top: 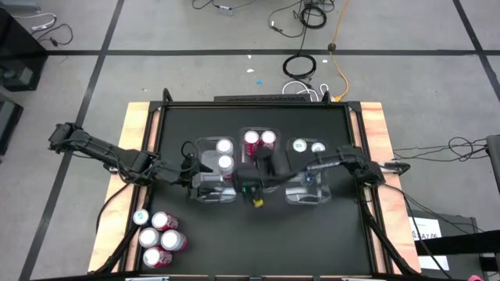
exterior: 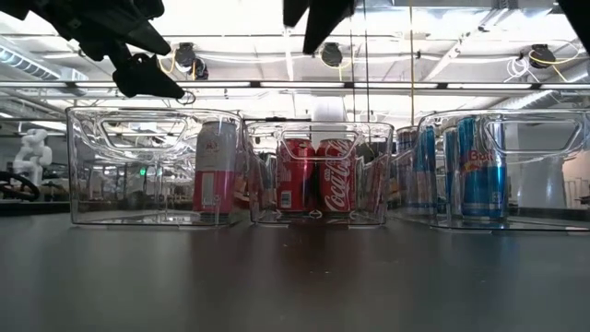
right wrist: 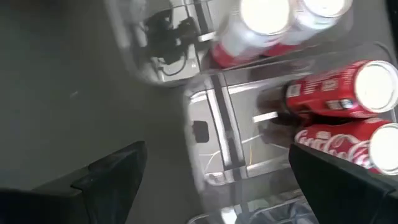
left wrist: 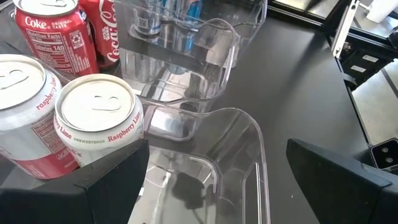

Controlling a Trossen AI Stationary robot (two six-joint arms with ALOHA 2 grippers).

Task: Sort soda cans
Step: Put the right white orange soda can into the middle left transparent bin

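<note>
five unsorted soda cans (top: 158,238) cluster at the table's near-left corner, well apart from three clear bins in a row at mid-table. the left gripper (top: 190,173) hovers spread and empty over the near end of the left bin (top: 205,187), which holds two raspberry lime cans (top: 225,154); the middle bin (top: 258,156) holds two coke cans (top: 259,140), with the right gripper (top: 258,191) spread and empty above its near end; the right bin (top: 306,191) holds teal-topped cans (top: 308,146). both arms look between drops; the next move likely calls for reaching back to the corner cluster.
</note>
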